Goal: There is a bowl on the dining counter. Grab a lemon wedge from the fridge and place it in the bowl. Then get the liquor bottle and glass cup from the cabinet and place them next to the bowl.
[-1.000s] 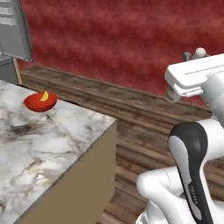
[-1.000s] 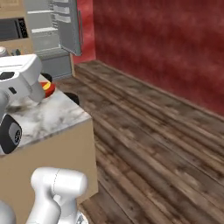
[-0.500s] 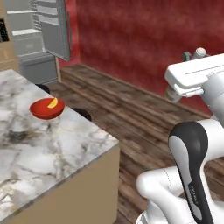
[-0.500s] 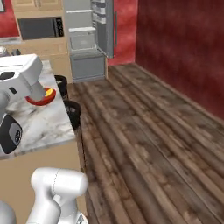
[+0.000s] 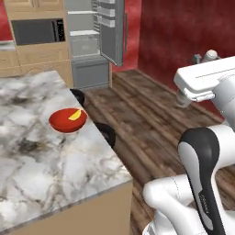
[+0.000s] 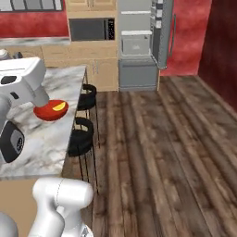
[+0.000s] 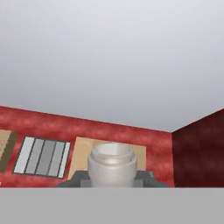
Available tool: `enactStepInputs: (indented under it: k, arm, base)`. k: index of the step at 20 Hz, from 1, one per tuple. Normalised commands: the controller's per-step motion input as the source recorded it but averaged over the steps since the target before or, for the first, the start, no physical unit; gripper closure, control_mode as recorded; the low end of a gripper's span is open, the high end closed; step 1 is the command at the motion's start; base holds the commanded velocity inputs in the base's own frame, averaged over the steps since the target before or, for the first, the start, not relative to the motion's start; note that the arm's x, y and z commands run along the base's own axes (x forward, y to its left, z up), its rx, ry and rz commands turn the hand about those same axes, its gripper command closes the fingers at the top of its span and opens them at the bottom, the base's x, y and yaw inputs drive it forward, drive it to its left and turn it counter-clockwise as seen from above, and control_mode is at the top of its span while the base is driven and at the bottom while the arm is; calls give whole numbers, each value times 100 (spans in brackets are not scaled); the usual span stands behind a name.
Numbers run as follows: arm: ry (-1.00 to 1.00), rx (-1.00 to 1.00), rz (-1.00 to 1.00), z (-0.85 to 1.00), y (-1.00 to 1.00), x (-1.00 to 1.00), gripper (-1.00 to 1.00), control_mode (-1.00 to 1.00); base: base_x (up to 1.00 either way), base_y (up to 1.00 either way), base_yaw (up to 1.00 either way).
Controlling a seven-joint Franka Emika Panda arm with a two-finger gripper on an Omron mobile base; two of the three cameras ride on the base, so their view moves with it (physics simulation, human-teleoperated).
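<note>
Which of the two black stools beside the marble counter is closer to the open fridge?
The far stool, beyond the red bowl; the other stool sits nearer the camera.

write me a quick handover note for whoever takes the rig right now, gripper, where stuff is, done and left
Gripper: shut on the liquor bottle, its neck rising between the fingertips in the hand view.
Bowl sits on the dining counter near its edge, lemon wedge inside it.
Fridge door stands open.
Done: lemon wedge in bowl, bottle picked up.
Left: set the bottle beside the bowl, then fetch the glass cup and place it there too.
</note>
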Motion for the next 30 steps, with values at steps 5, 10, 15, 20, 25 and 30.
enactStepInputs:
  k: [5, 10, 15, 20, 25, 30]
  arm:
    - [0, 0, 0, 0, 0, 0, 100, 100]
    - [0, 0, 0, 0, 0, 0, 100, 100]
    - [0, 0, 0, 0, 0, 0, 100, 100]
    - [0, 0, 0, 0, 0, 0, 100, 100]
    - [0, 0, 0, 0, 0, 0, 100, 100]
    - [0, 0, 0, 0, 0, 0, 100, 100]
  base:
    - [71, -45, 56]
    - [50, -59, 52]
    - [45, -65, 50]
    - [45, -72, 47]
    - [28, -84, 45]
    - [1, -99, 39]
